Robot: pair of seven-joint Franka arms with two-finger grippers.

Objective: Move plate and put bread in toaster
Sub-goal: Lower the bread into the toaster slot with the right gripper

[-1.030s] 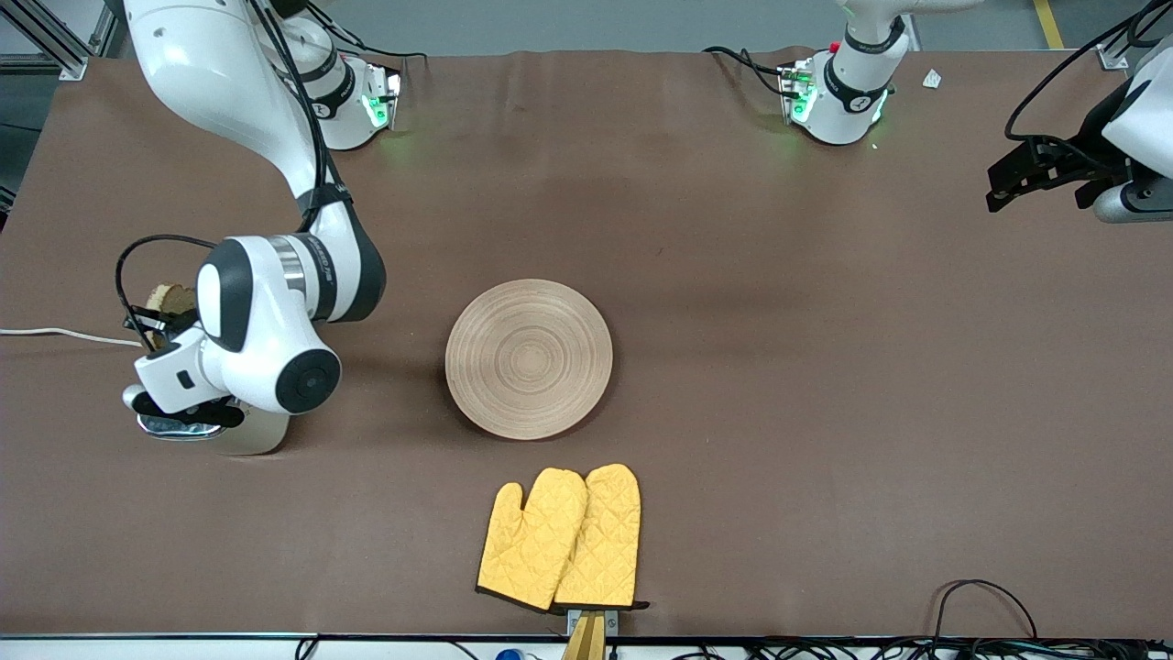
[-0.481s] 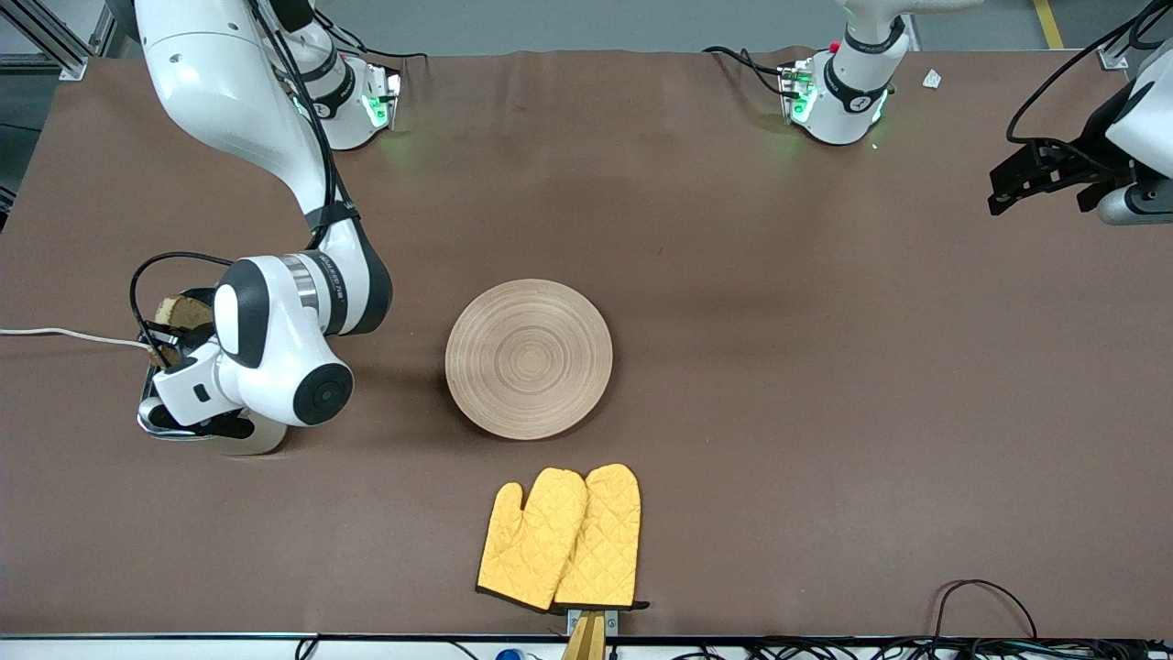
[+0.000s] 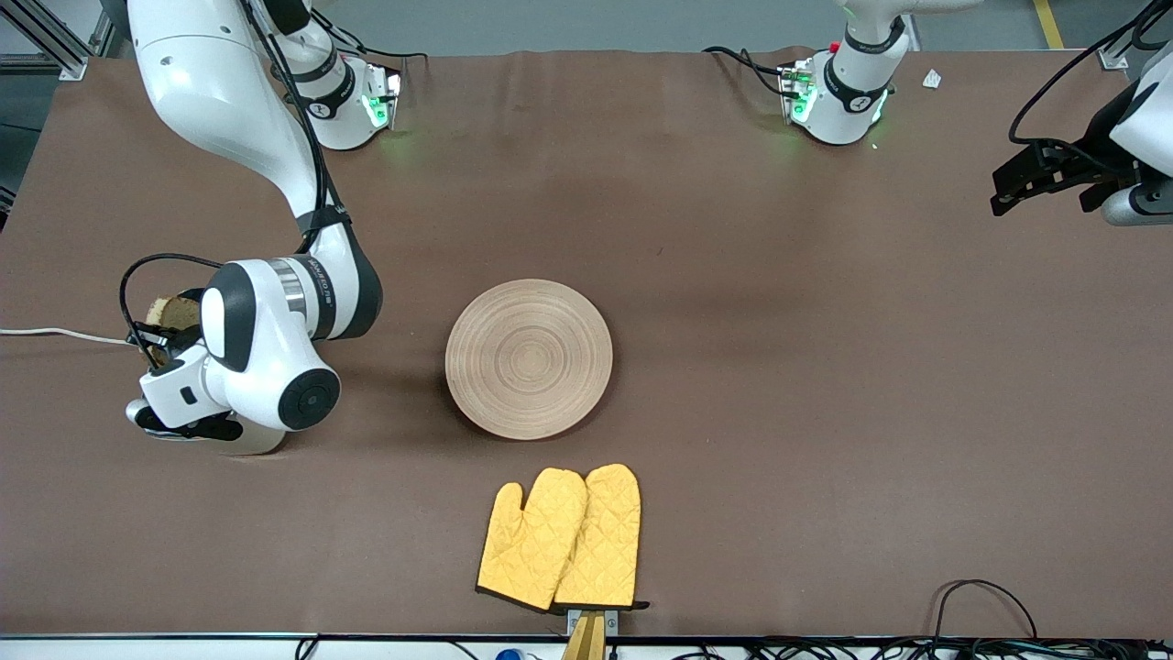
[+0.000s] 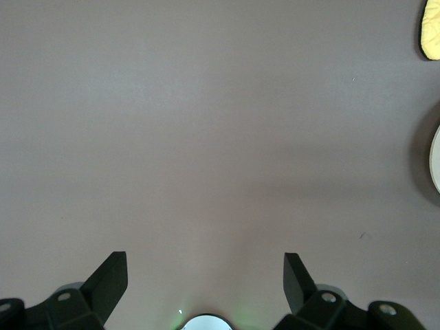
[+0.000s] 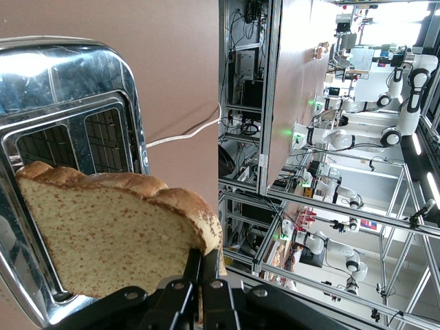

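Right gripper [image 5: 199, 292], fingers clamped on the brown speckled bread slice [image 5: 110, 230], has shifted back over the chrome-topped cream toaster [image 5: 65, 137] slots (insertion pending); left gripper [image 4: 205, 282] waits, fingers spread.

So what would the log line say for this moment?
right gripper: holds bread over toaster | left gripper: open, waiting | plate: mid-table

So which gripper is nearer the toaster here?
Right. The right gripper, shut on the bread, is over the toaster; the left gripper waits, open, at the table's left-arm end.
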